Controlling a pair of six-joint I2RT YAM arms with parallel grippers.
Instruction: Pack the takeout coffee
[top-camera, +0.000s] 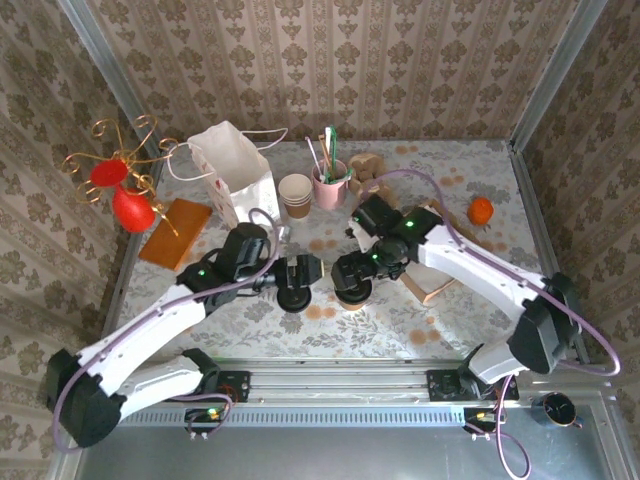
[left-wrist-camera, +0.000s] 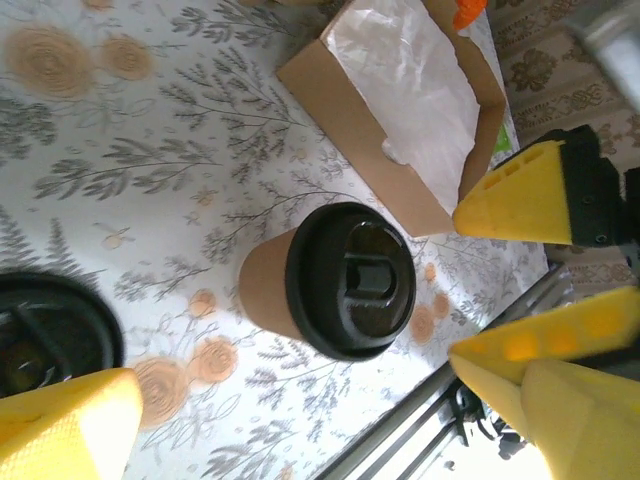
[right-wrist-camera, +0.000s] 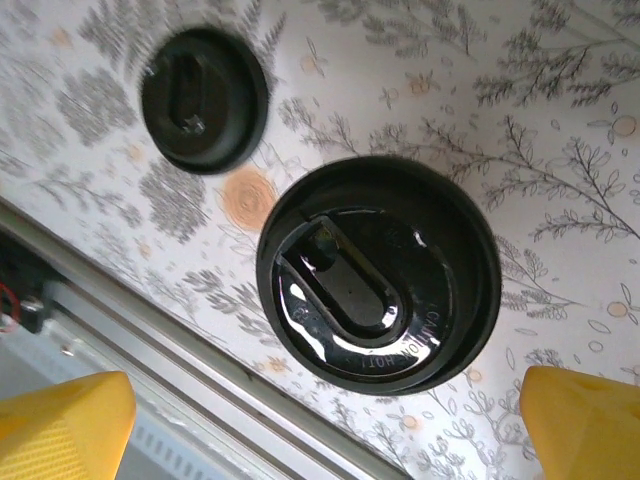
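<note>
Centre-table, four o'clock from the bag (top-camera: 235, 170), the coffee (right-wrist-camera: 378, 285) stands upright under my right gripper (right-wrist-camera: 325, 390), spread wide, holding nothing; my left gripper (top-camera: 300, 272) too. Grasp pending: I should descend and close on the cup's wall.

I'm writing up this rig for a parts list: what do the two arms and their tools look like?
The left arm and right arm have white links, black joints, small green lights and a purple cable trailing alongside. The left tool and right tool carry wedge-shaped yellow fingers.
</note>
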